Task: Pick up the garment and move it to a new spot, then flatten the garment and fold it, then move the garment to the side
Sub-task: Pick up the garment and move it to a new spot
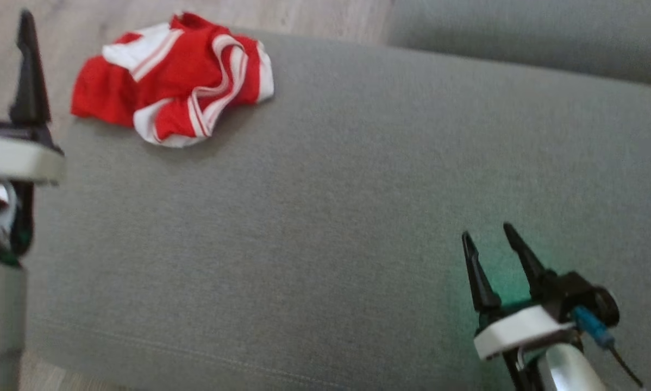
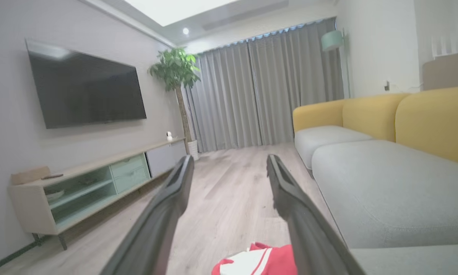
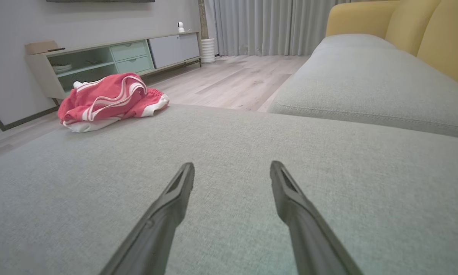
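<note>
A crumpled red garment with white stripes point(image 1: 173, 79) lies at the far left corner of the grey sofa cushion point(image 1: 336, 206). The right wrist view has the garment point(image 3: 108, 101) at its upper left, near the cushion's edge. My left gripper point(image 2: 229, 162) is open and held off the cushion's left side, with a bit of the garment point(image 2: 259, 261) showing low between its fingers. My right gripper point(image 1: 486, 233) is open over the cushion's near right part, far from the garment, and nothing is between its fingers point(image 3: 183, 183).
A second grey seat cushion point(image 1: 532, 38) adjoins at the back right, with yellow backrests point(image 3: 424, 26) behind. Wooden floor point(image 2: 229, 183) lies beyond the garment's corner. A TV cabinet point(image 2: 91, 183), a wall TV point(image 2: 87, 91) and a potted plant point(image 2: 175, 72) stand across the room.
</note>
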